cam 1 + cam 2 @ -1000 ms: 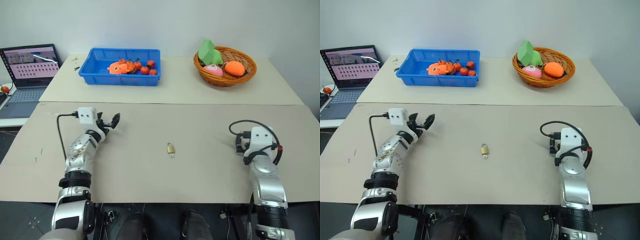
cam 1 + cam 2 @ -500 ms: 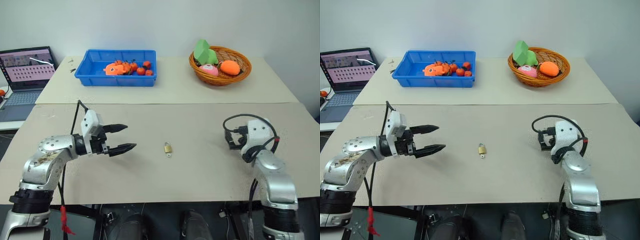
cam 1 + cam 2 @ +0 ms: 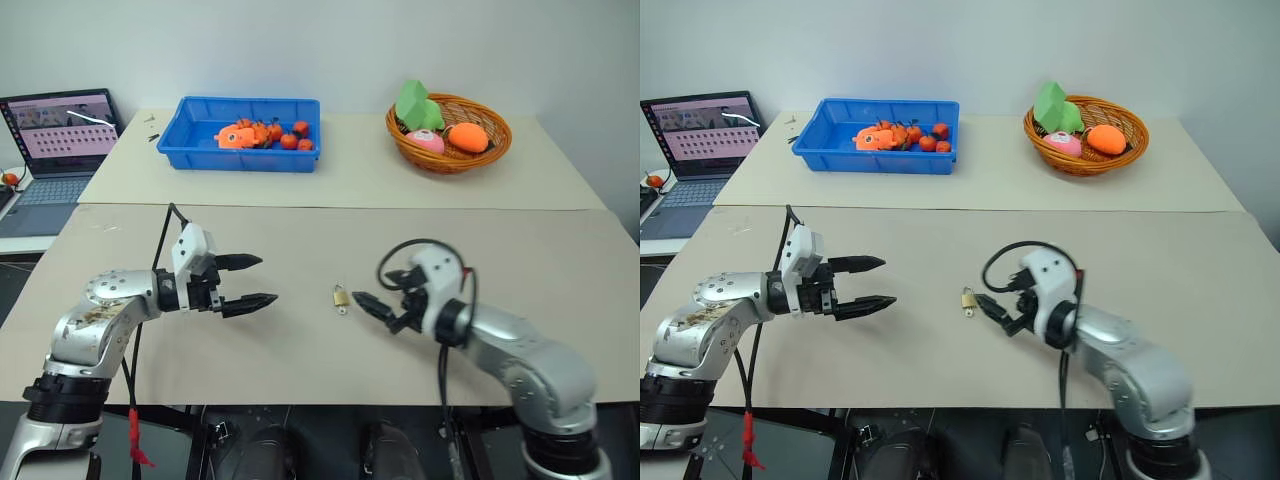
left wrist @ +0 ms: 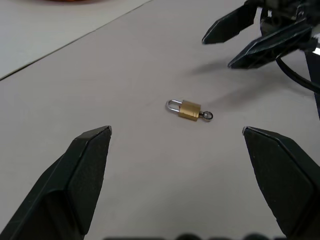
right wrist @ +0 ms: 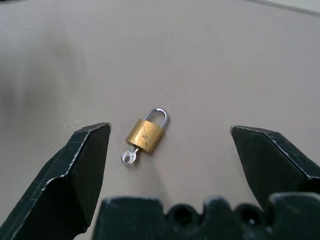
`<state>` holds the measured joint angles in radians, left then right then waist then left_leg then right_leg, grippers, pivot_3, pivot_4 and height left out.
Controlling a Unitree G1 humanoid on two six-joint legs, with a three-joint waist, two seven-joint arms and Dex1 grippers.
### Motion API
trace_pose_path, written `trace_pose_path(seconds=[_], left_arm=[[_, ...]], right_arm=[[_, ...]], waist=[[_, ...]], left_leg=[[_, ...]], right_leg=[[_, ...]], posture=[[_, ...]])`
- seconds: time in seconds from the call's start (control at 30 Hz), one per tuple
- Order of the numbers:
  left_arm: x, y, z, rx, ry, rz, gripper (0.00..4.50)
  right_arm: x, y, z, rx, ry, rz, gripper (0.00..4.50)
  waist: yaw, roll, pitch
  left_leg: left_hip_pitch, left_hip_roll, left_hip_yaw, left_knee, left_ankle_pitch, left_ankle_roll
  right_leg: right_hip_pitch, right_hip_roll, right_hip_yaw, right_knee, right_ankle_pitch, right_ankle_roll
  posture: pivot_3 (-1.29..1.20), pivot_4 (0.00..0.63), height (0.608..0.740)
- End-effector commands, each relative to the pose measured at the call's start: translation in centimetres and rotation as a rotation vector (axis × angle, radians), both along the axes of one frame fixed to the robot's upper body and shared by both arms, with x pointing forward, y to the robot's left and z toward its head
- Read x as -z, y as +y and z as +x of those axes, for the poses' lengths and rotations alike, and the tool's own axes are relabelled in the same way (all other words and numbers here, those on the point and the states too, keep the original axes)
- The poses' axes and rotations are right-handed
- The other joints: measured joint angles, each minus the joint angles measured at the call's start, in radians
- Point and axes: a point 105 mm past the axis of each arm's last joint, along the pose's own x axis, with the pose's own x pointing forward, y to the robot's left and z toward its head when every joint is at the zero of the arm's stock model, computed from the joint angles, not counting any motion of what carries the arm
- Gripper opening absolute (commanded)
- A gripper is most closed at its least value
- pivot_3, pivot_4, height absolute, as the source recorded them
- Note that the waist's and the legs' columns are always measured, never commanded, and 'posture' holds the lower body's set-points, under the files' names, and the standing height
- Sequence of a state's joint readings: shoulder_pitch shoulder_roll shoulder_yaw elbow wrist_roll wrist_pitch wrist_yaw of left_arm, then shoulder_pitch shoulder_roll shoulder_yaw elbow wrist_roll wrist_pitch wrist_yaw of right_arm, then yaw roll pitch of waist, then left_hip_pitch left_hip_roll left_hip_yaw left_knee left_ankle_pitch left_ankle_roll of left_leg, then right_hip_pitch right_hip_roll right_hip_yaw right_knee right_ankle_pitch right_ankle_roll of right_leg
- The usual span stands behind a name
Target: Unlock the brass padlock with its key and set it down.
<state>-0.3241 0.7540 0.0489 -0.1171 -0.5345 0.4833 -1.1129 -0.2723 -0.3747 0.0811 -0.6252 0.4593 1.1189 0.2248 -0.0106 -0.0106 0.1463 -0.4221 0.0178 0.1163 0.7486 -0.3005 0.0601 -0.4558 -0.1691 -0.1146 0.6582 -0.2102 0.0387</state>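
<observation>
From above we see the brass padlock (image 3: 341, 296) lying between our left gripper (image 3: 259, 281) and right gripper (image 3: 374, 306), both spread wide. Up close, the key (image 5: 129, 156) sticks out of its bottom.

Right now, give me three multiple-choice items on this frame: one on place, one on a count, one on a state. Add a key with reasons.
1. Where does the brass padlock lie?
A. in the blue tray
B. on the table between the two grippers
C. in the wicker basket

2. How many fingers of the right gripper touch the padlock?
A. none
B. one
C. two

3. Where is the key?
A. held in the left gripper
B. lying apart from the padlock
C. stuck in the padlock's body

Key: 1 B, it lies on the bare table, the left gripper on one side and the right on the other. 2 A, both wrist views show table all around it. 3 C, its silver bow juts from the end opposite the shackle.
</observation>
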Motion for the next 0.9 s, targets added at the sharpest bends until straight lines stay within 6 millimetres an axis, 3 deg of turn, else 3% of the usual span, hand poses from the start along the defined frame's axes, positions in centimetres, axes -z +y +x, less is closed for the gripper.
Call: trace_pose_path(seconds=[0.03, 0.23, 0.57, 0.77, 0.9], left_arm=[[-1.1, 0.2, 0.2, 0.014, -0.037, 0.028, 4.47], [-1.3, 0.4, 0.4, 0.026, -0.029, 0.050, 4.47], [-1.9, 0.5, 0.7, 0.057, -0.019, 0.080, 4.47], [-2.5, 0.2, 0.8, 0.074, -0.017, 0.092, 4.47], [-2.8, 0.4, 0.8, 0.080, -0.015, 0.104, 4.47]], right_arm=[[0.0, 1.3, 0.3, 0.039, -0.010, -0.022, 4.50], [0.1, 2.2, 0.3, 0.096, 0.023, -0.013, 4.50], [0.6, 5.4, 0.5, 0.129, 0.063, -0.016, 4.50], [1.1, 6.5, 0.6, 0.176, 0.026, -0.168, 4.50], [1.1, 6.1, 0.9, 0.206, 0.001, -0.232, 4.50]], waist=[[-0.001, 0.000, 0.000], [-0.003, 0.000, 0.000], [-0.009, 0.000, 0.000], [-0.014, 0.000, 0.000], [-0.016, 0.000, 0.000]], left_leg=[[0.000, 0.000, 0.000, 0.000, 0.000, 0.000], [-0.001, 0.000, 0.000, 0.000, 0.000, 0.000], [-0.001, 0.000, 0.000, -0.001, 0.001, -0.002], [-0.001, 0.000, 0.000, -0.001, 0.001, -0.002], [-0.001, 0.000, 0.000, -0.001, 0.001, -0.002]], right_leg=[[0.000, 0.000, 0.000, 0.000, 0.000, 0.000], [0.000, 0.001, -0.002, -0.001, 0.000, 0.001], [0.000, 0.002, -0.002, 0.000, -0.001, 0.000], [-0.001, 0.002, -0.002, 0.000, -0.001, 0.000], [-0.001, 0.002, -0.002, 0.000, -0.001, 0.000]], posture=[[0.00, 0.150, 0.684], [0.00, 0.150, 0.684], [0.00, 0.150, 0.684], [0.00, 0.150, 0.684], [0.00, 0.150, 0.684]])
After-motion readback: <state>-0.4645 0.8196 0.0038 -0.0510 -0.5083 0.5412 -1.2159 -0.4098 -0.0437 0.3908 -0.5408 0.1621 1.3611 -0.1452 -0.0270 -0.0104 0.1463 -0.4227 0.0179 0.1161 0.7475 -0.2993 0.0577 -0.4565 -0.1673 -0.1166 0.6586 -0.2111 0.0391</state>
